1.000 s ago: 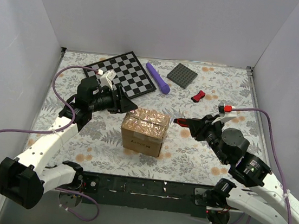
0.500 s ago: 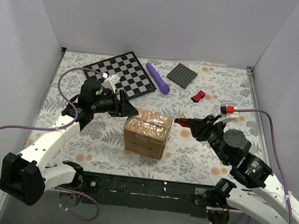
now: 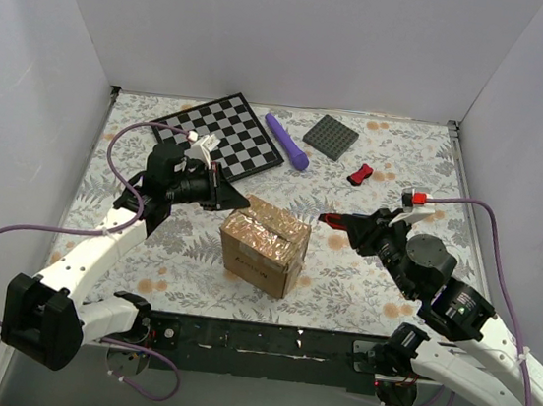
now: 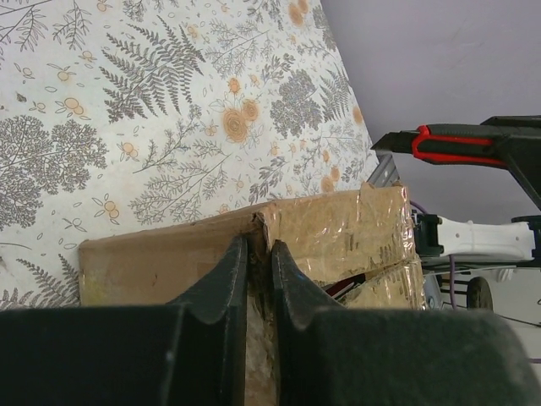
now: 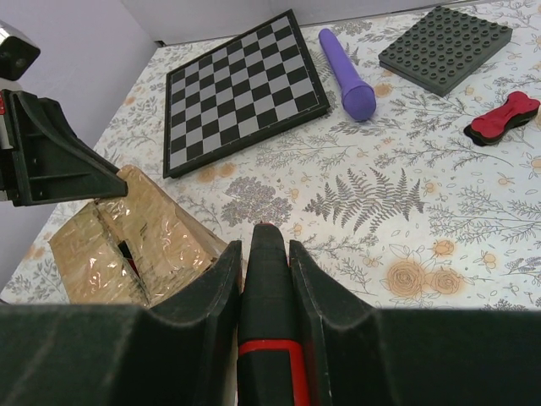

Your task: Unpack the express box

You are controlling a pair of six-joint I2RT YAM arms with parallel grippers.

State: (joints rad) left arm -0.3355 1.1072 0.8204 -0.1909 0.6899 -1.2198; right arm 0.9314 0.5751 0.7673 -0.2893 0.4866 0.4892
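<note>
The express box (image 3: 264, 247), a brown carton with glossy tape on top, sits mid-table, tilted and turned. Its taped top (image 4: 338, 228) is split along the seam, with something red showing in the gap. My left gripper (image 3: 235, 201) is at the box's far left top corner, its jaws (image 4: 259, 249) pinched on the flap edge there. My right gripper (image 3: 334, 221) hovers just right of the box (image 5: 135, 245), shut on a black-and-red cutter (image 5: 269, 321) whose tip points toward the box. That cutter (image 4: 456, 145) also shows in the left wrist view.
At the back lie a chessboard (image 3: 222, 135), a purple cylinder (image 3: 287, 141), a dark grey studded plate (image 3: 331, 136) and a small red-and-black piece (image 3: 359, 174). White walls enclose the floral table on three sides.
My left gripper moved in to the box's top corner and closed on the flap edge. The box has tipped and turned. The right arm barely moved.
</note>
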